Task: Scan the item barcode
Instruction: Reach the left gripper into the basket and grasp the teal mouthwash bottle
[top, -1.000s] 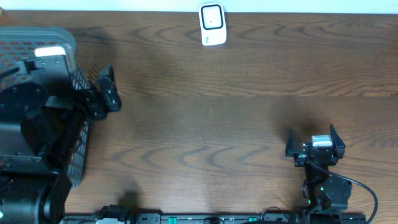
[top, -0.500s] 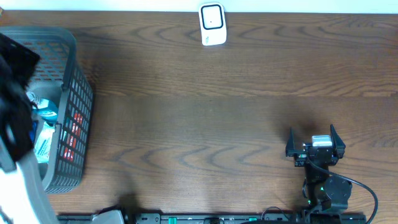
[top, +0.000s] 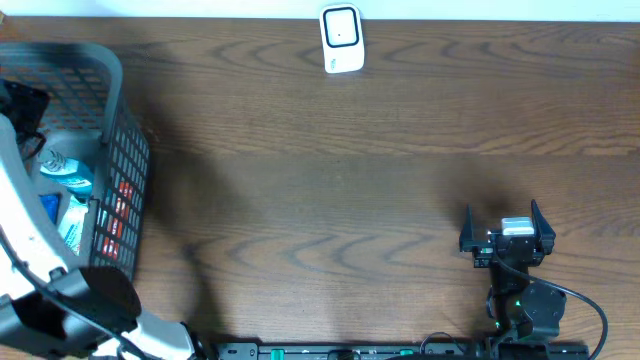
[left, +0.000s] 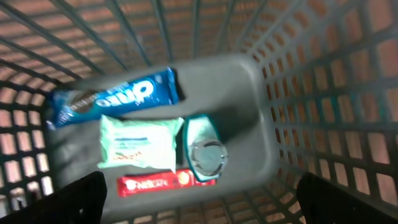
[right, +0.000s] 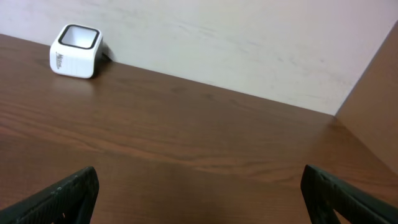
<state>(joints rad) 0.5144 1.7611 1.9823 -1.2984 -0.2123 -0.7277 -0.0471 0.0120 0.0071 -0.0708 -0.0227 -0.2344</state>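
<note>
Several items lie on the floor of a grey mesh basket (left: 292, 93): a blue Oreo pack (left: 112, 96), a pale green wipes pack (left: 140, 143), a teal lidded cup (left: 205, 152) and a red Nescafe stick (left: 165, 183). My left gripper (left: 205, 199) hangs open above them, inside the basket rim, touching nothing. The white barcode scanner (top: 342, 40) stands at the table's far edge and also shows as the scanner (right: 74, 42) in the right wrist view. My right gripper (top: 505, 228) rests open and empty at the near right.
The basket (top: 125, 180) sits at the table's left edge, with my left arm (top: 40, 250) reaching over it from the near side. Brown wood tabletop (top: 330, 200) stretches between basket, scanner and right arm. A pale wall (right: 249, 43) rises behind the scanner.
My left arm has swung from covering the basket, gripper beside its right wall, to reaching in from the near-left side. The basket's contents now show. The right arm has not moved.
</note>
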